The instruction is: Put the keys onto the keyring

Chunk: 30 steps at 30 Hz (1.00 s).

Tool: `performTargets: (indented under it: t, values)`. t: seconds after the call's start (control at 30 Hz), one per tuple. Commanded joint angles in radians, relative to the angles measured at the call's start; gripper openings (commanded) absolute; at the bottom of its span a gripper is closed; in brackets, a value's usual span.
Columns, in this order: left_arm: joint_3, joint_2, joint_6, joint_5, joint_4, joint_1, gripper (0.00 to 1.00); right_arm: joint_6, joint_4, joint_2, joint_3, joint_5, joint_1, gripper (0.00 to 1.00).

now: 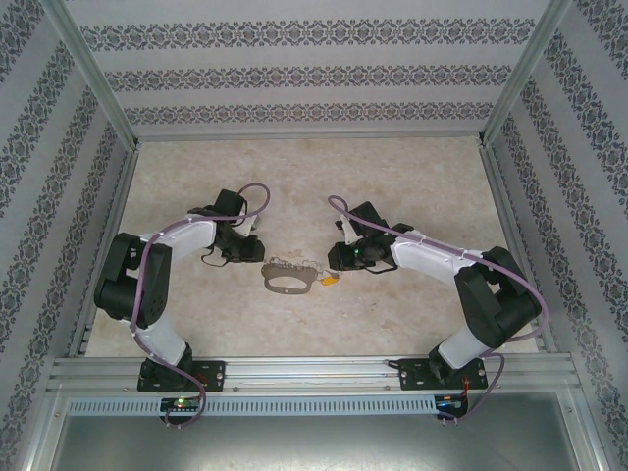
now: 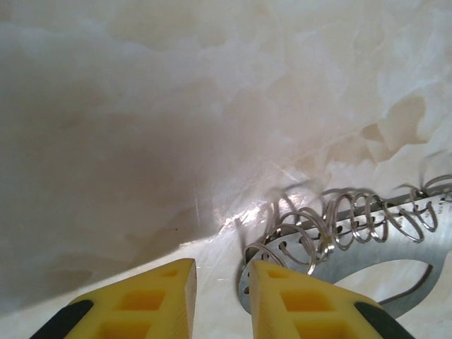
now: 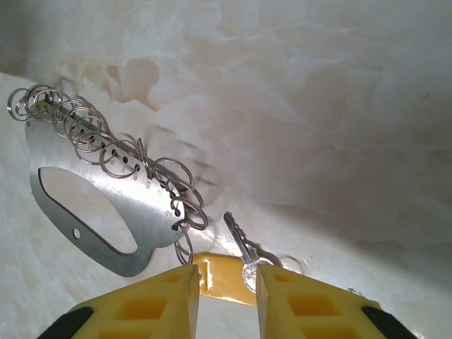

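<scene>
The keyring is a flat silvery plate [image 1: 276, 287] with an oval cutout and a row of numbered holes, each carrying a split ring [image 3: 85, 131]. It lies mid-table between both arms. One small silver key [image 3: 238, 239] lies tilted beside a yellow tag [image 3: 222, 279], just off the plate's [image 3: 152, 222] end. My right gripper [image 3: 227, 270] hovers open over the tag, the key's head against its right finger. My left gripper [image 2: 222, 265] is open with only bare table in its gap. Its right finger sits over the plate's [image 2: 424, 244] other end, next to the rings [image 2: 311, 226].
The tabletop [image 1: 412, 186] is pale marbled beige. Patterned walls and aluminium posts [image 1: 93, 69] close it in at the left, right and back. A metal rail [image 1: 314, 371] carrying both arm bases runs along the near edge.
</scene>
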Motion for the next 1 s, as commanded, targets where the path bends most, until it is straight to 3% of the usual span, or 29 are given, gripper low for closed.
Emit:
performTargets:
  t: [0.0,0.33,0.47,0.97]
  values:
    - [-0.028,-0.039,-0.014,0.024,0.011,0.007,0.26,-0.020,-0.012,-0.013,0.028,0.019,0.014,0.29]
    - [-0.031,-0.071,-0.026,0.038,0.014,0.004,0.27,-0.012,-0.006,-0.016,0.027,0.028,0.015,0.33]
    - [-0.017,-0.055,-0.038,0.039,0.023,-0.005,0.31,-0.011,-0.004,-0.016,0.027,0.030,0.016,0.36]
    - [0.025,0.008,-0.056,0.003,0.037,-0.054,0.32,-0.006,-0.007,-0.037,0.011,0.041,0.017,0.37]
